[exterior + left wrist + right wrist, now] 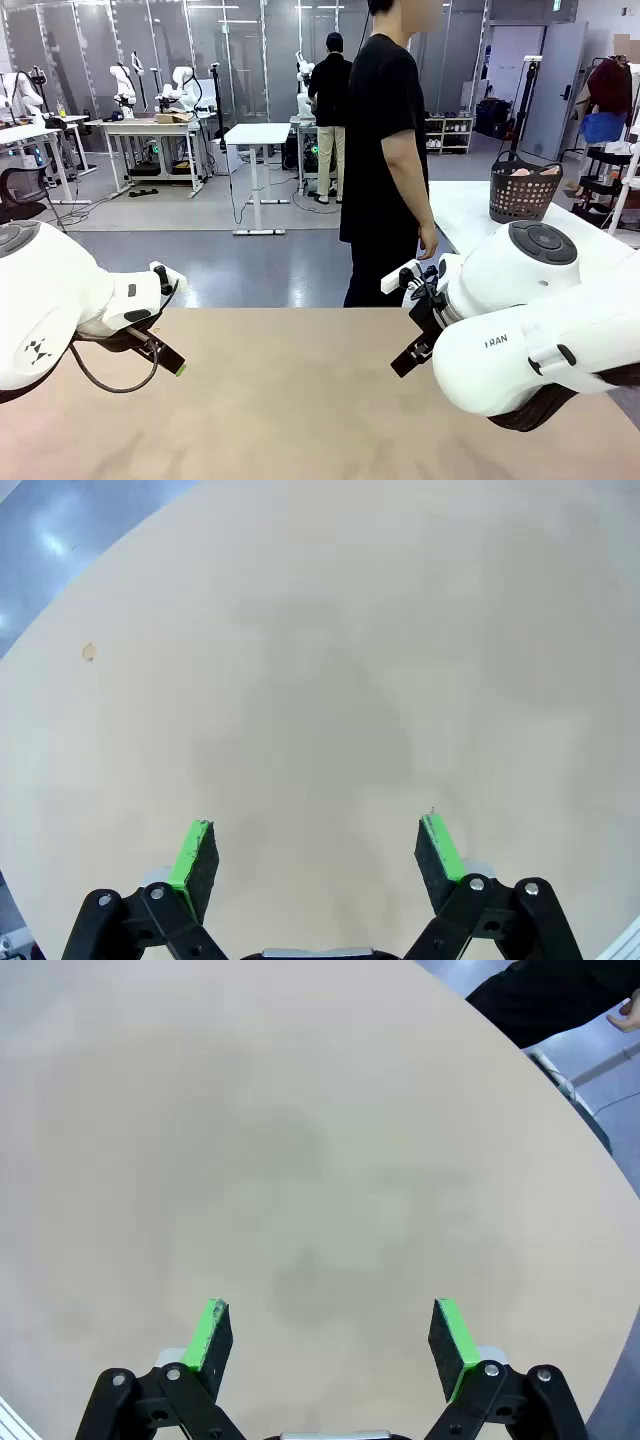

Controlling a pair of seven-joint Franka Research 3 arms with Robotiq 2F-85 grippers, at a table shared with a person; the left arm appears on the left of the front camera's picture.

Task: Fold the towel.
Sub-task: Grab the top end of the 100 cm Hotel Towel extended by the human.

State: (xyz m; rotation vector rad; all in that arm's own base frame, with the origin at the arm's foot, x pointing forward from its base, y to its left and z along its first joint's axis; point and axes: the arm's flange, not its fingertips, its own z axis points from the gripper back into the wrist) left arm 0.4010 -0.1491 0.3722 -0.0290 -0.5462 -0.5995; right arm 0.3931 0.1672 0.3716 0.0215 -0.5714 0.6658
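From my station, the left pincer (320,845) hangs wide open over the left part of the tan counter (300,400), with nothing between its green pads (195,855). The left wrist view looks down on bare counter surface, with one small brownish mark (89,651) near the counter's edge. The right pincer (330,1332) is spread just as wide above the right part of the counter and is also carrying nothing. Below it I see plain counter top.

A person (385,150) in a black shirt stands at the counter's far edge, turned sideways, one hand (428,245) hanging by the hip and not touching the counter. The right wrist view catches that dark clothing just past the counter's rim.

The towel (522,171) is off the counter. I can make out salmon-pink cloth bunched in the top of a dark plastic basket (525,200). The basket sits on a white table (465,215) beyond the counter's far right corner, well apart from both pincers. From here I cannot tell how the towel lies inside the basket.
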